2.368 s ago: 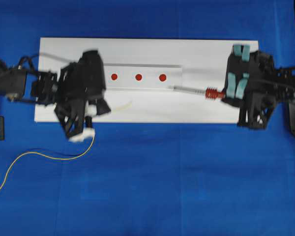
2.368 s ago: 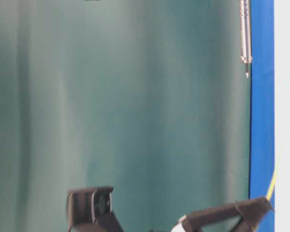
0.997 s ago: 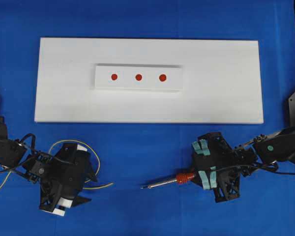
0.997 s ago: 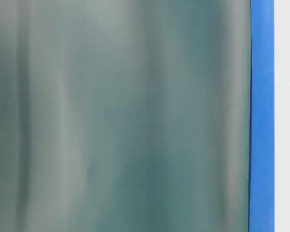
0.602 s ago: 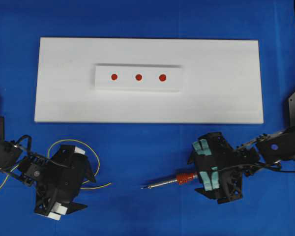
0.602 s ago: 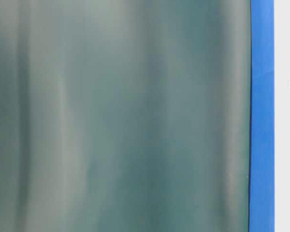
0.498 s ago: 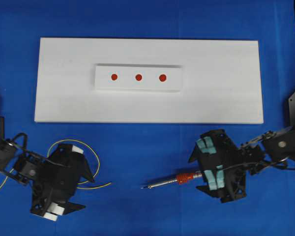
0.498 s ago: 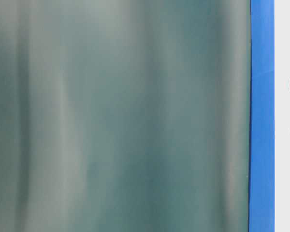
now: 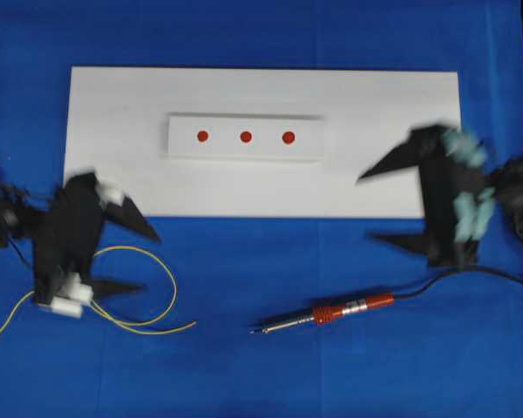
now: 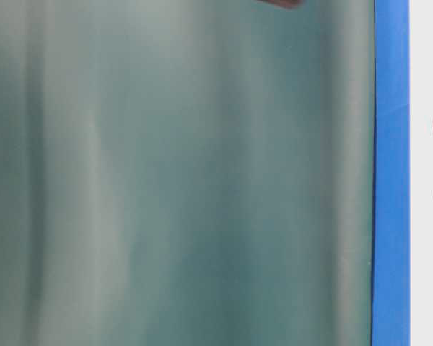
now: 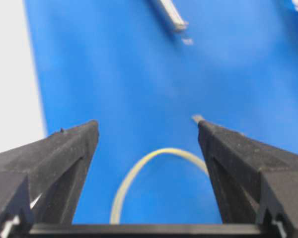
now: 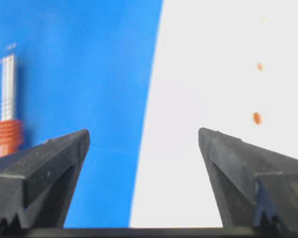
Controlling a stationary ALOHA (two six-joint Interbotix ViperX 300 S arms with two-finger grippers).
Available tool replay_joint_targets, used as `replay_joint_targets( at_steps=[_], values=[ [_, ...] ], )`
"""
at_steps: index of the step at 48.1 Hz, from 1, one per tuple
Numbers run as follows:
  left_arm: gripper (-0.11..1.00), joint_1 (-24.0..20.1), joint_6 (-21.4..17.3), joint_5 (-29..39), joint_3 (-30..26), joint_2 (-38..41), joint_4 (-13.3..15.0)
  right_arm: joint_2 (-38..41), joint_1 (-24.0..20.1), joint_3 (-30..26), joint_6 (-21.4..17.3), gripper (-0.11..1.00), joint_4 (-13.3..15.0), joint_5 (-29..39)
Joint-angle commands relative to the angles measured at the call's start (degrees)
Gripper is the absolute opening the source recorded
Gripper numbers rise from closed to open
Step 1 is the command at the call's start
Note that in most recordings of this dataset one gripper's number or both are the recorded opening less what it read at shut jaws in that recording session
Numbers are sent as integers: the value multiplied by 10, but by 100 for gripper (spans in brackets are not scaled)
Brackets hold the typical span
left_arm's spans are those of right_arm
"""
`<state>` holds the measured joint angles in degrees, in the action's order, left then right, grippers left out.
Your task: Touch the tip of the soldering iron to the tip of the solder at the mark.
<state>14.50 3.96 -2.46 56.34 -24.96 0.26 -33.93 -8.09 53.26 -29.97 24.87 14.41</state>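
We are seeing the soldering iron (image 9: 327, 314) lying loose on the blue bench (image 9: 261, 374) below the white board (image 9: 375, 174), tip pointing left, well apart from the three red marks (image 9: 246, 137). The solder (image 9: 144, 296) is curling on the bench at lower left, just beside the left gripper (image 9: 126, 252), whose fingers (image 11: 64, 148) are standing spread and holding nothing. The right gripper (image 9: 379, 205) is hovering over the board's right corner, blurred, its fingers (image 12: 233, 153) spread and empty.
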Motion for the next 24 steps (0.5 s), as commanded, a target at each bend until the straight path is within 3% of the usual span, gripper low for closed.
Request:
replay_joint_targets(
  at_steps=[1, 9, 24],
  values=[
    [76, -25, -8, -9, 15, -40, -2, -50, 22, 8, 0, 81, 16, -1],
    [76, -66, -23, -29, 69, -133, -2, -128, 47, 44, 0, 79, 37, -2],
    [76, -90, -26, -28, 156, -303, -2, -226, 72, 131, -4, 79, 39, -38]
  ],
)
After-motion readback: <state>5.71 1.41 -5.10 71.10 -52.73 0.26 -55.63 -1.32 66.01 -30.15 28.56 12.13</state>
